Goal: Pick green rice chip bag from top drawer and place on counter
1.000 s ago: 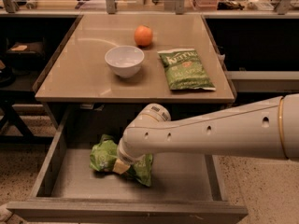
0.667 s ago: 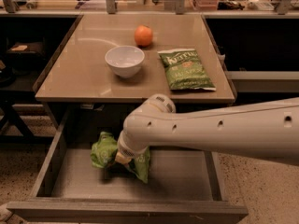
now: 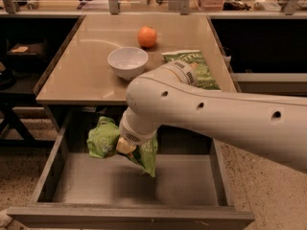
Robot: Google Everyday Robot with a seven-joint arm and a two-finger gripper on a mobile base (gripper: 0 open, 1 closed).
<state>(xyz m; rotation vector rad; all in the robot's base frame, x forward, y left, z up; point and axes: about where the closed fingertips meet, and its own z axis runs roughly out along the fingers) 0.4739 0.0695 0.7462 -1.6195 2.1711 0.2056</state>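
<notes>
Your gripper [image 3: 125,146] sits over the open drawer [image 3: 50,169], left of centre. It is pinching the light green chip bag [image 3: 102,138], which hangs clear of the drawer floor. You can see only a cream stub of the fingers; the wrist covers the rest and the bag's middle. The arm [image 3: 216,114] also hides the near left corner of a darker green bag [image 3: 204,71] on the counter [image 3: 72,80], right of the bowl [image 3: 127,61] and orange [image 3: 147,36].

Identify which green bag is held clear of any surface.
The lime-green rice chip bag, gripped by the gripper above the top drawer; the darker green bag lies on the counter.
</notes>
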